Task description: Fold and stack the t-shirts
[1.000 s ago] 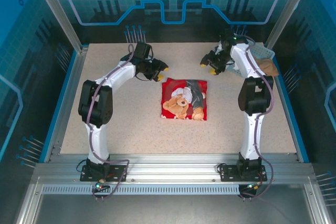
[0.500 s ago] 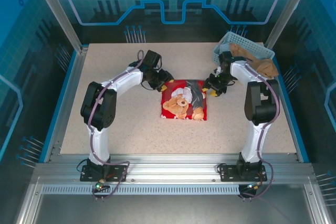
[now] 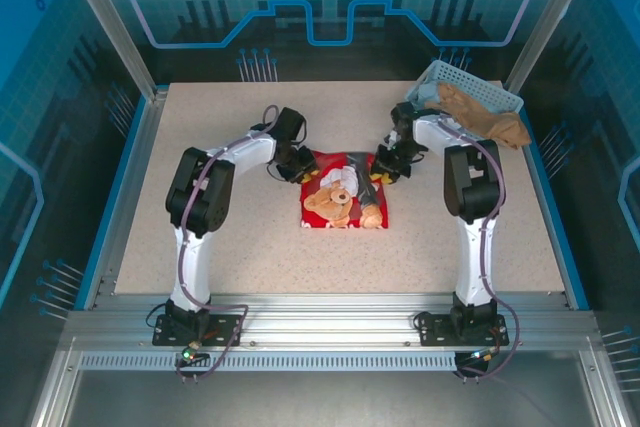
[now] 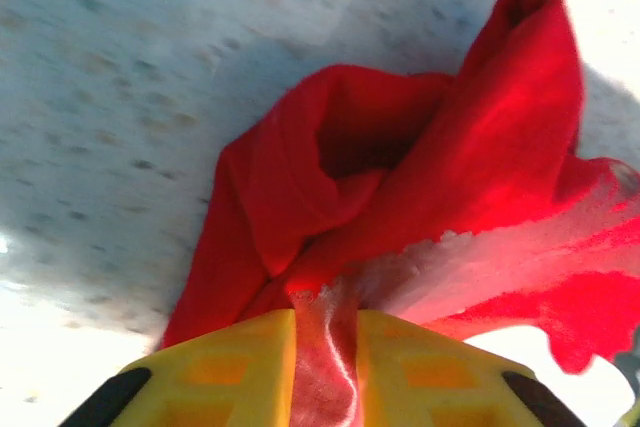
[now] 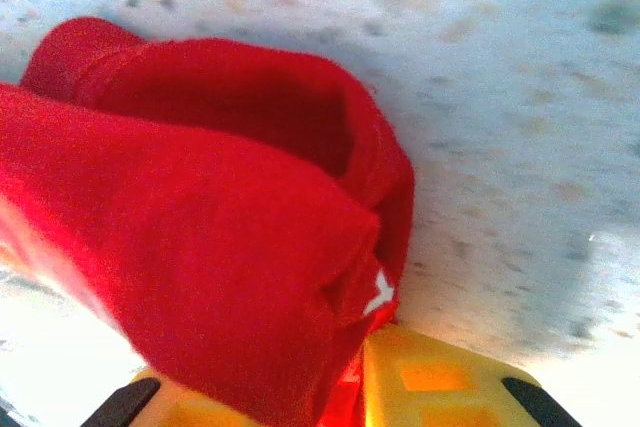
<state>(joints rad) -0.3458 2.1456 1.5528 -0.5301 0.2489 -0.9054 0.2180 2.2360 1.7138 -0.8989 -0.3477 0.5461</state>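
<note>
A folded bright red t-shirt point(image 3: 342, 193) with a teddy-bear print lies mid-table, its far edge bunched up. My left gripper point(image 3: 301, 166) is at its far left corner; in the left wrist view the yellow fingers point(image 4: 235, 372) pinch a strip of red cloth point(image 4: 400, 187) between them. My right gripper point(image 3: 382, 168) is at the far right corner; in the right wrist view a thick red fold point(image 5: 210, 237) runs down between its yellow fingers point(image 5: 440, 377) and covers the left one. A tan garment point(image 3: 490, 112) lies in the basket.
A pale blue lattice basket point(image 3: 438, 75) stands at the table's far right corner, just behind the right arm. Speckled tabletop point(image 3: 250, 247) lies open in front of and to the left of the shirt. Blue enclosure walls ring the table.
Both grippers came inward and down from the far side to the shirt's far corners and closed on the cloth. The shirt has shifted slightly to the left.
</note>
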